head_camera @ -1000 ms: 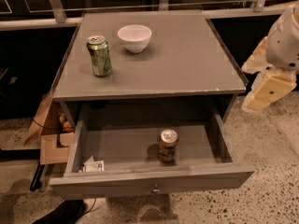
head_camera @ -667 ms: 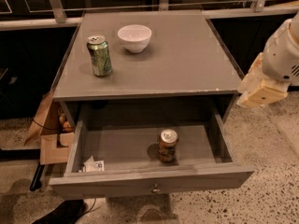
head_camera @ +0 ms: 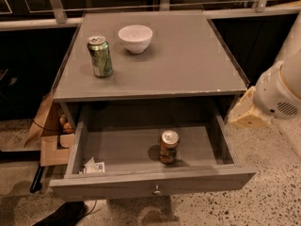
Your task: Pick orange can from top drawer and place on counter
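The orange can (head_camera: 169,146) stands upright inside the open top drawer (head_camera: 153,186), right of its middle, silver top showing. The drawer is pulled out below the grey counter (head_camera: 188,55). My gripper (head_camera: 247,111) is at the right, level with the drawer's right wall and outside it, below the counter's right front corner. It is apart from the can, which sits to its left. Only the pale end of the arm shows.
A green can (head_camera: 100,56) and a white bowl (head_camera: 135,38) stand on the counter's left half. A small white packet (head_camera: 93,166) lies in the drawer's front left corner. A cardboard box (head_camera: 49,135) sits on the floor left of the cabinet.
My arm has moved left and down toward the drawer's right side. The can and drawer have not moved.
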Robot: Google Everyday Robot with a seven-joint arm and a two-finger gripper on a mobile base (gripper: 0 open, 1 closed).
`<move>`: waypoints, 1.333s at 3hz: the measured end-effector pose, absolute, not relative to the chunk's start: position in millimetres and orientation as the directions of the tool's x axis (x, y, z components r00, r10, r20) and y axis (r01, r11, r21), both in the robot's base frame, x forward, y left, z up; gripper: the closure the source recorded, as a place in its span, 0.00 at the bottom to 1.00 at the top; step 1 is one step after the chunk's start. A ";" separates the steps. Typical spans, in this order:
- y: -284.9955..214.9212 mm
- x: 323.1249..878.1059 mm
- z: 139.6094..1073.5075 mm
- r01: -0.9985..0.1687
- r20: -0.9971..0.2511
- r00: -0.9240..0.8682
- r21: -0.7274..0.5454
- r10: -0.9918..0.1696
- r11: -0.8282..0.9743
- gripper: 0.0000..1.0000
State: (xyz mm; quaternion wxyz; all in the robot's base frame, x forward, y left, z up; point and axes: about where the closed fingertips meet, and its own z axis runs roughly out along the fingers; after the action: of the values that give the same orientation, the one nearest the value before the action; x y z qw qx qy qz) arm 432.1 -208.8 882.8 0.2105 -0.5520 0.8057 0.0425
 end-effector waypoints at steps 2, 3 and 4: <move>-207.6 440.0 880.8 -0.892 -0.419 -0.305 -0.189 -0.855 0.411 1.00; -208.2 440.7 858.8 -0.876 -0.472 -0.326 -0.175 -0.819 0.450 1.00; -203.7 447.8 835.6 -0.852 -0.538 -0.347 -0.161 -0.768 0.498 1.00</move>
State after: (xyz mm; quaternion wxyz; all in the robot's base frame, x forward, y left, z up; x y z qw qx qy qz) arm 447.8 -203.7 835.6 0.2844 -0.4955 0.8174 0.0740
